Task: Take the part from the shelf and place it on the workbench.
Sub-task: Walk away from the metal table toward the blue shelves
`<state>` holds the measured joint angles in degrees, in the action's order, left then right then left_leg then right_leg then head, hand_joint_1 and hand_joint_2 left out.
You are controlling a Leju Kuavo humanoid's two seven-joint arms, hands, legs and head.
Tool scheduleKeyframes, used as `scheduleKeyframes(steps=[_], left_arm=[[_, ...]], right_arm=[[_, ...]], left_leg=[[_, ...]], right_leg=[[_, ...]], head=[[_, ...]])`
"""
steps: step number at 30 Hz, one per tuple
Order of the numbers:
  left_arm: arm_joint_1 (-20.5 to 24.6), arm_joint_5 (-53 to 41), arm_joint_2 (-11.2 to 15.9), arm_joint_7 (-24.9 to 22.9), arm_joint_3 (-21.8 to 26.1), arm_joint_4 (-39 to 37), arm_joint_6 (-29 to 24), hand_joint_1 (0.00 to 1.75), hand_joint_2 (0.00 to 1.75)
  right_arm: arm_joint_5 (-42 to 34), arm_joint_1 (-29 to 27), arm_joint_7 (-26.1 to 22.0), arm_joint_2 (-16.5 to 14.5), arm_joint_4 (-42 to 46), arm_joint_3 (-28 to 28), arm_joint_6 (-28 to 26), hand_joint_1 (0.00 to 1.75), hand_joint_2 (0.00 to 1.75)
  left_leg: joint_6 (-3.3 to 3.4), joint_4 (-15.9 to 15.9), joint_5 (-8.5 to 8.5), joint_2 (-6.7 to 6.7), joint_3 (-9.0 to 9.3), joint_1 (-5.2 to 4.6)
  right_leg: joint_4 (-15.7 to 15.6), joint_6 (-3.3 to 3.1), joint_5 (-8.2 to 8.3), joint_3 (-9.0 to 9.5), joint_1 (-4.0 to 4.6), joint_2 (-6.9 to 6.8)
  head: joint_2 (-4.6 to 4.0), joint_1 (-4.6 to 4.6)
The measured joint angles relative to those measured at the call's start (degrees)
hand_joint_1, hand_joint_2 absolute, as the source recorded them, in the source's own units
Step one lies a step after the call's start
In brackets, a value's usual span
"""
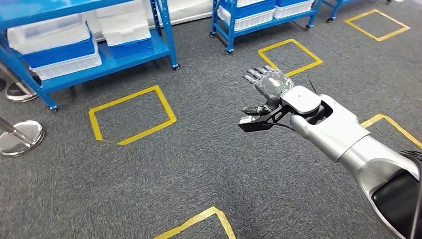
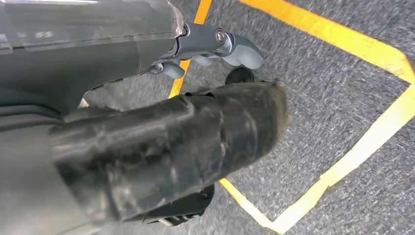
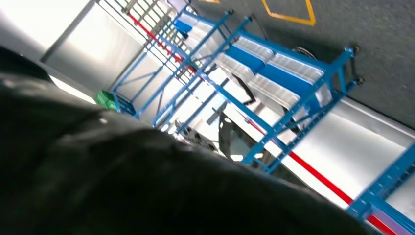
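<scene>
Right hand [image 1: 266, 84]: held out over the grey carpet [image 1: 199, 164], fingers spread, nothing gripped.
Left hand [image 2: 147, 147]: open, nothing gripped.
Shelf [image 1: 124, 52]: blue, bins stacked.

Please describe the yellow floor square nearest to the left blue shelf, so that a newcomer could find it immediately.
Start at the blue shelf with white and blue bins at the upper left. On the grey carpet just in front of it lies a yellow tape square. It is fully visible and lies left of the right hand.
</scene>
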<state>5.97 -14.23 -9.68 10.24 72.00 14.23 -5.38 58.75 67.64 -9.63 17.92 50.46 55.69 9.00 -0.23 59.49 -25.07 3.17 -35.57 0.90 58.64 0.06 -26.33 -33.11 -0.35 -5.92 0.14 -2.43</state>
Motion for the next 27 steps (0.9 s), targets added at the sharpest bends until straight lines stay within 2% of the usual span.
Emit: scheduleKeyframes(steps=[2,3,4,5,7,8,9,10,11,12,14,15,16,17,18,19,20,22,23,24,25,26,27], left_arm=[[0.0,0.2,0.0,-0.1,0.0,0.0,0.0,0.0,0.0],[0.0,0.3,0.0,-0.1,0.0,0.0,0.0,0.0,0.0],[0.0,0.3,-0.1,-0.1,0.0,0.0,0.0,0.0,0.0],[0.0,0.3,-0.1,-0.1,0.0,0.0,0.0,0.0,0.0],[0.1,0.4,-0.2,0.0,0.0,0.0,0.0,0.0,0.0],[0.2,0.4,-0.2,0.0,0.0,0.0,0.0,0.0,0.0],[0.2,0.4,-0.2,-0.1,0.0,0.0,0.0,0.0,0.0],[0.1,0.4,-0.2,-0.1,0.0,0.0,-0.1,0.0,0.0],[0.1,0.4,-0.3,-0.2,0.0,0.0,-0.1,0.0,0.0],[0.1,0.4,-0.3,-0.3,0.0,0.0,-0.1,0.0,0.0],[0.1,0.4,-0.6,-0.3,0.0,0.0,0.0,0.0,0.0],[0.2,0.4,-0.7,-0.3,0.0,0.0,0.0,0.0,0.0],[0.2,0.5,-0.9,-0.2,0.0,0.0,0.0,0.0,0.0],[0.2,0.5,-0.8,-0.2,0.0,0.1,0.0,0.0,0.0],[0.1,0.5,-0.8,-0.2,0.0,0.1,0.0,0.0,0.0],[0.0,0.5,-0.7,-0.2,0.0,0.1,0.0,0.0,0.0],[0.0,0.5,-0.7,-0.2,0.0,0.1,-0.1,0.0,0.0],[0.0,0.5,-0.7,-0.3,0.0,0.1,-0.2,0.0,0.0],[0.0,0.5,-0.7,-0.4,0.0,0.1,-0.2,0.0,0.44],[0.1,0.5,-0.7,-0.4,0.0,0.1,-0.2,0.0,0.87],[0.1,0.5,-0.6,-0.4,0.0,0.1,-0.2,0.0,1.31],[0.1,0.5,-0.6,-0.4,0.0,0.1,-0.2,0.0,1.75],[0.0,0.5,-0.5,-0.4,0.0,0.1,-0.2,0.0,1.31]], right_arm=[[0.0,0.2,-0.1,-0.3,0.0,0.0,-0.1,0.0,0.0],[0.0,0.3,-0.1,-0.5,0.0,0.0,-0.1,0.0,0.0],[0.0,0.3,-0.2,-0.7,0.0,0.0,-0.1,0.0,0.0],[0.0,0.4,-0.3,-0.8,0.0,0.0,-0.1,0.0,0.0],[0.0,0.4,-0.4,-0.7,-0.1,0.0,-0.1,0.0,0.0],[0.0,0.2,-0.4,-0.7,-0.2,0.0,-0.1,0.0,0.0],[0.0,0.1,-0.5,-0.6,-0.4,0.0,-0.1,0.0,0.0],[0.0,-0.1,-0.5,-0.6,-0.5,0.1,-0.1,0.0,0.0],[0.0,-0.2,-0.5,-0.6,-0.6,0.1,-0.2,0.0,0.0],[0.0,-0.2,-0.5,-0.6,-0.7,0.1,-0.2,0.0,0.0],[0.0,0.1,-0.5,-0.6,-0.7,0.2,-0.2,0.0,0.0],[0.0,0.2,-0.5,-0.6,-0.8,0.2,-0.2,0.0,0.0],[0.0,0.3,-0.5,-0.6,-0.8,0.2,-0.2,0.0,0.0],[0.1,0.4,-0.5,-0.6,-0.9,0.2,-0.3,0.0,0.0],[0.1,0.5,-0.5,-0.7,-0.9,0.2,-0.3,0.0,0.0],[0.1,0.5,-0.5,-0.9,-0.9,0.2,-0.3,0.0,0.0],[0.0,0.6,-0.5,-1.1,-0.9,0.2,-0.3,0.0,0.0],[0.0,0.6,-0.5,-1.2,-0.9,0.2,-0.2,0.0,0.0],[0.0,0.6,-0.5,-1.2,-0.9,0.2,-0.2,0.0,0.0],[0.0,0.6,-0.5,-1.2,-1.0,0.2,-0.1,0.0,0.0],[0.0,0.5,-0.5,-1.2,-1.0,0.2,-0.1,0.0,0.0],[0.0,0.4,-0.5,-1.2,-1.0,0.2,-0.1,0.0,0.0],[0.0,0.4,-0.5,-1.2,-1.0,0.3,-0.1,0.0,0.0]], left_leg=[[0.87,-0.1,0.02,-0.81,-0.19,-0.09],[1.25,-0.2,0.15,-1.33,-0.2,0.0],[1.6,-0.3,0.3,-1.88,-0.18,0.11],[1.91,-0.4,0.49,-2.38,-0.17,0.23],[2.29,-0.5,0.71,-3.56,-0.33,0.26],[2.4,-0.5,0.79,-4.26,-0.43,0.2],[2.47,-0.5,0.84,-5.03,-0.49,0.12],[2.51,-0.5,0.88,-5.81,-0.51,0.03],[2.52,-0.5,0.91,-6.59,-0.48,-0.07],[2.51,-0.4,0.92,-7.34,-0.4,-0.16],[2.26,-0.4,1.08,-8.67,-0.59,-0.06],[1.98,-0.4,1.25,-9.27,-0.86,0.19],[1.61,-0.4,1.44,-9.9,-1.22,0.5],[1.17,-0.5,1.68,-10.6,-1.47,0.66],[0.8,-0.6,1.79,-11.12,-1.63,0.71],[0.47,-0.3,1.59,-10.63,-1.84,0.47],[0.18,0.9,0.77,-9.28,-2.41,0.18],[-0.24,6.5,-2.43,-5.48,-4.96,-0.12],[-0.42,10.2,-4.2,-4.33,-6.72,-0.03],[-0.59,13.3,-5.31,-3.79,-8.15,0.08],[-0.75,14.7,-5.43,-3.53,-8.78,0.19],[-0.88,14.0,-4.55,-3.31,-8.28,0.28],[-0.95,11.1,-2.87,-2.9,-6.64,0.35]], right_leg=[[0.2,0.46,-0.17,0.1,0.19,-0.92],[0.3,0.73,-0.37,0.18,0.06,-0.87],[0.8,1.01,-0.95,0.07,-0.13,0.05],[2.2,1.25,-2.14,-0.51,-0.33,1.53],[8.7,1.52,-5.84,-3.41,-0.55,4.7],[12.7,1.52,-7.44,-5.35,-0.55,5.37],[15.5,1.45,-8.08,-6.8,-0.5,5.64],[16.2,1.27,-7.56,-7.33,-0.45,5.78],[14.6,0.97,-5.93,-6.72,-0.39,5.96],[11.0,0.55,-3.59,-5.13,-0.3,6.5],[3.9,-0.52,-0.34,-2.02,-0.28,9.39],[1.8,-0.9,0.3,-1.17,-0.16,10.51],[1.0,-1.16,0.17,-0.91,-0.04,11.09],[0.6,-1.22,0.25,-0.85,0.15,10.62],[0.0,-1.2,0.32,-0.54,-0.01,9.77],[-0.7,-1.19,0.5,-0.16,-0.22,8.97],[-1.4,-1.2,0.79,0.24,-0.45,8.12],[-2.1,-1.3,1.07,0.74,-0.52,6.49],[-2.1,-1.36,1.03,0.75,-0.45,5.68],[-1.9,-1.35,0.93,0.7,-0.4,4.9],[-1.7,-1.31,0.8,0.67,-0.39,4.08],[-1.6,-1.22,0.63,0.66,-0.41,3.28],[-1.3,-1.07,0.42,0.67,-0.44,2.55]], head=[[0.01,0.03],[0.01,0.03],[0.01,0.02],[0.01,0.03],[0.0,0.05],[0.0,0.05],[0.0,0.05],[0.0,0.05],[0.01,0.05],[0.0,0.05],[0.0,-0.15],[0.0,-0.18],[0.01,-0.2],[0.01,-0.15],[0.01,-0.04],[0.0,-0.06],[0.0,-0.12],[0.01,-0.25],[0.01,-0.28],[0.01,-0.28],[0.01,-0.28],[0.0,-0.29],[0.0,-0.29]])
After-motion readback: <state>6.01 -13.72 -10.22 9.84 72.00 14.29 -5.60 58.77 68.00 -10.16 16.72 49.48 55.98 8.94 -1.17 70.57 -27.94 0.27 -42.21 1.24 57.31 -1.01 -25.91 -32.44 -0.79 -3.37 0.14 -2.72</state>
